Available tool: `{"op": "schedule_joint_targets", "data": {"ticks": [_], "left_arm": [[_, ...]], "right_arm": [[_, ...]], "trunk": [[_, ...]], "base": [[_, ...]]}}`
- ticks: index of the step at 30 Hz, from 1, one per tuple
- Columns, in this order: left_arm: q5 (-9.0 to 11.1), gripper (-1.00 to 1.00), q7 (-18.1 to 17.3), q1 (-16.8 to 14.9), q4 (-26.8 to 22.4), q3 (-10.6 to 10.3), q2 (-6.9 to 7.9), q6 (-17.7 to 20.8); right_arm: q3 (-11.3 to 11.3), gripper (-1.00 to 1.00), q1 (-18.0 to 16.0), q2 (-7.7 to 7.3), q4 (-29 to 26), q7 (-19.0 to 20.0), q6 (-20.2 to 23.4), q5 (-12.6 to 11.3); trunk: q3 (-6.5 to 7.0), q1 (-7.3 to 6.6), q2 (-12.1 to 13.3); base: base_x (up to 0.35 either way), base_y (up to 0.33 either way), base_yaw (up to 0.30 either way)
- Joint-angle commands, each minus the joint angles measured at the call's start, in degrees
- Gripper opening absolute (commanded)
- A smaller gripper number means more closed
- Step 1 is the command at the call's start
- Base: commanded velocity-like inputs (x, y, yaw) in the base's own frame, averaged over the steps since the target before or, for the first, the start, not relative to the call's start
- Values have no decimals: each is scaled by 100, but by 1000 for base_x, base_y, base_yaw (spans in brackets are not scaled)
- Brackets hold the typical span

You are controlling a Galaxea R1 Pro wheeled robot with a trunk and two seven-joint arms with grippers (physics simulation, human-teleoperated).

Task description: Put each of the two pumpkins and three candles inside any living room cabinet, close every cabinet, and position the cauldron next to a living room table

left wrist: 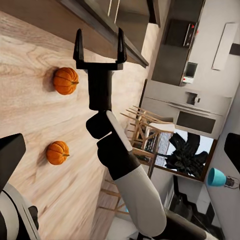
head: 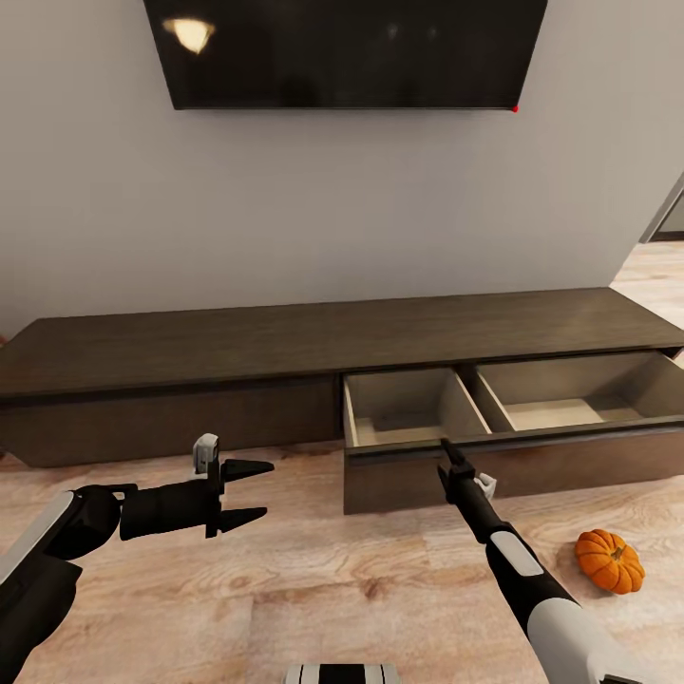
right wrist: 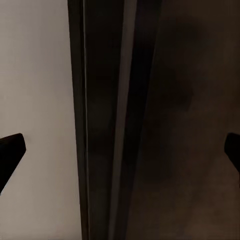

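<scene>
I have the right gripper (head: 446, 456) up at the front edge of the cabinet's (head: 313, 342) pulled-out drawer (head: 513, 413), lower centre of the head frame, its jaws spread and empty with the drawer's dark front lip running between them in the right wrist view. The drawer is open, two pale compartments showing, both bare as far as I can see. The nearest pumpkin (head: 609, 560) sits on the floor (head: 313, 570) at lower right, below and right of that gripper, near the right forearm and well apart from the drawer. So the right arm is clearly the closer one: I judge the move to be a pull back and down to the right. The left gripper (head: 249, 494) hangs open at lower left, holding nothing, well away. A second pumpkin (left wrist: 57, 152) shows in the left wrist view (beside the first (left wrist: 66, 80), both on bare boards).
</scene>
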Motion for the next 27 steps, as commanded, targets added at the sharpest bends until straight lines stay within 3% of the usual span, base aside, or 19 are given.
{"op": "schedule_joint_targets", "data": {"ticks": [1,27], "left_arm": [[60,100,55,-3,-2,-5,2,-4],[60,100,55,-3,-2,-12,-4,-4]], "right_arm": [[-14,100,-3,1,3,14,57,-52],[-14,100,-3,1,-1,26,38,-44]], "trunk": [[-4,-1,-2],[-4,-1,-2]], "base": [[0,0,0],[-134,0,0]]}}
